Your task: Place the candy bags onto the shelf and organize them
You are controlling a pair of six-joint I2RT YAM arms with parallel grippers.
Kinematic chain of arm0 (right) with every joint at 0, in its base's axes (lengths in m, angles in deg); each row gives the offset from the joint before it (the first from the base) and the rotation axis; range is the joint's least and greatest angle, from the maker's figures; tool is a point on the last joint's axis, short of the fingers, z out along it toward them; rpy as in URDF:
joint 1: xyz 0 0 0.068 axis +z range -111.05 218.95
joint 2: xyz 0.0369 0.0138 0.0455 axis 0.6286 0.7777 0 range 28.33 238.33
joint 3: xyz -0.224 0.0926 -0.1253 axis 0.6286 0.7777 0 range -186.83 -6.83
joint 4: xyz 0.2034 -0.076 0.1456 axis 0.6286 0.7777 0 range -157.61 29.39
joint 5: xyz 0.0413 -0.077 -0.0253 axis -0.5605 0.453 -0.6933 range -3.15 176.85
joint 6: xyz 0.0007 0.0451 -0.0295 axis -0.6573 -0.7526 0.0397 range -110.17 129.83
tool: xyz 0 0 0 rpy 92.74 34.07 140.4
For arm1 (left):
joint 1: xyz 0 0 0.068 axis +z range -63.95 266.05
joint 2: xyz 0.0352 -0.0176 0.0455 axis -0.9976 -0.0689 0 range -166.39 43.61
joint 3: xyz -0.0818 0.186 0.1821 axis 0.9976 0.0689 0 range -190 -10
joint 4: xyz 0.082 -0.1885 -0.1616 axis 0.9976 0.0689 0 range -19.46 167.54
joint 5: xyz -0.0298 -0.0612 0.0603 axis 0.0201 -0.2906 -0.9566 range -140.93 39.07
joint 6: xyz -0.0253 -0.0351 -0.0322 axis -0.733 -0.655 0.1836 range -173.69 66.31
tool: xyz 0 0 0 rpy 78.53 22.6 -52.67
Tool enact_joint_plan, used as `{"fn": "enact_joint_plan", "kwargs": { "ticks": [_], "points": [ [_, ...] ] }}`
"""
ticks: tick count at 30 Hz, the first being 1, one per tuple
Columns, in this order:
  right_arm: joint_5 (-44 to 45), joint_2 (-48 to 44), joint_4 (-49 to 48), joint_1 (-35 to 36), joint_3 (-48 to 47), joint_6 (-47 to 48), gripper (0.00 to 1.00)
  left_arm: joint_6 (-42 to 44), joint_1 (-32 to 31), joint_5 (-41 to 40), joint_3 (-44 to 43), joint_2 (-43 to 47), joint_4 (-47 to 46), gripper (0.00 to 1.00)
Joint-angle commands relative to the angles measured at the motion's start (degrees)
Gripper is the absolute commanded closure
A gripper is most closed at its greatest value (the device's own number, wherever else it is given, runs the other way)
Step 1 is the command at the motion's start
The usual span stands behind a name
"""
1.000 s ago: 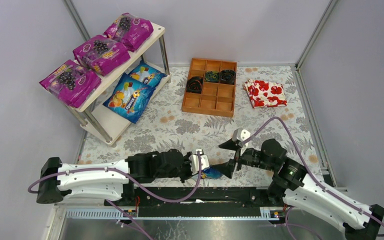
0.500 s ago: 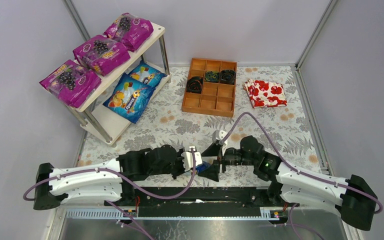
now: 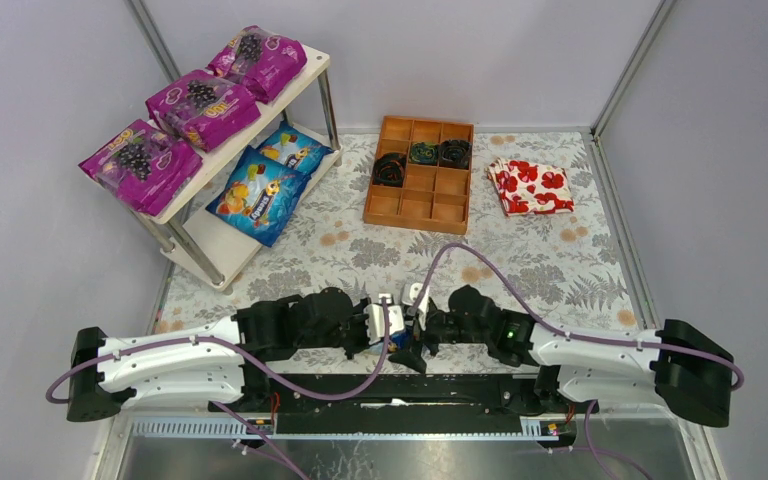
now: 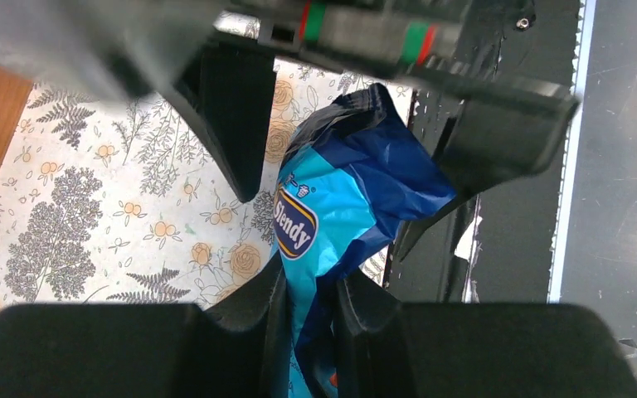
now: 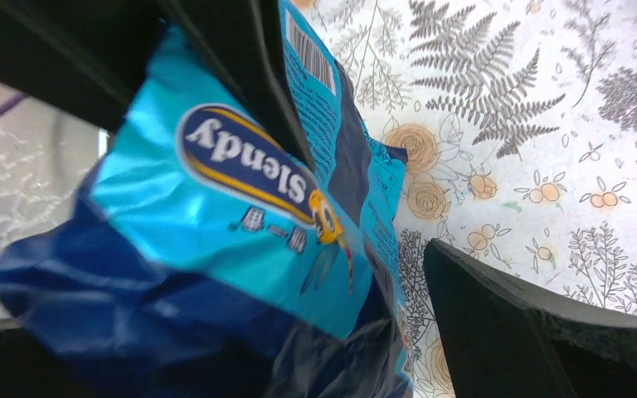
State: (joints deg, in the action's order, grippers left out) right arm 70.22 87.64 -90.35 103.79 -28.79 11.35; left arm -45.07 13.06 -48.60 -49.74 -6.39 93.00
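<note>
One bag (image 4: pixel 340 215) pinched in my left gripper (image 4: pixel 307 311); right gripper (image 5: pixel 357 207) jaws spread around it. I'd clamp right before releasing left; shelf (image 3: pixel 208 238) at 10 o'clock.

Looks like a robot test cell in a lab: enclosed by plain grey panels (image 3: pixel 40 100) on aluminium posts (image 3: pixel 630 70), with a floral-clothed desk (image 3: pixel 560 260) and robot arms (image 3: pixel 180 355) bolted to a black rail (image 3: pixel 410 395).
</note>
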Motion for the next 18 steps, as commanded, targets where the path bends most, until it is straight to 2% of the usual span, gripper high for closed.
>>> {"fn": "enact_joint_plan", "kwargs": {
  "ticks": [1,9,18],
  "points": [
    [1.36,4.73,5.51,0.46,-5.56,3.96,0.02,1.96,0.31,2.05,-2.01,0.31,-9.21,1.00],
    [-0.36,3.81,3.68,0.45,-4.37,4.70,0.13,1.99,0.39,3.17,-1.42,0.07,-9.99,1.00],
    [-0.68,4.92,-5.44,0.46,-2.43,4.07,0.38,2.03,1.01,3.49,-0.86,0.67,-10.68,1.00]
  ]
}}
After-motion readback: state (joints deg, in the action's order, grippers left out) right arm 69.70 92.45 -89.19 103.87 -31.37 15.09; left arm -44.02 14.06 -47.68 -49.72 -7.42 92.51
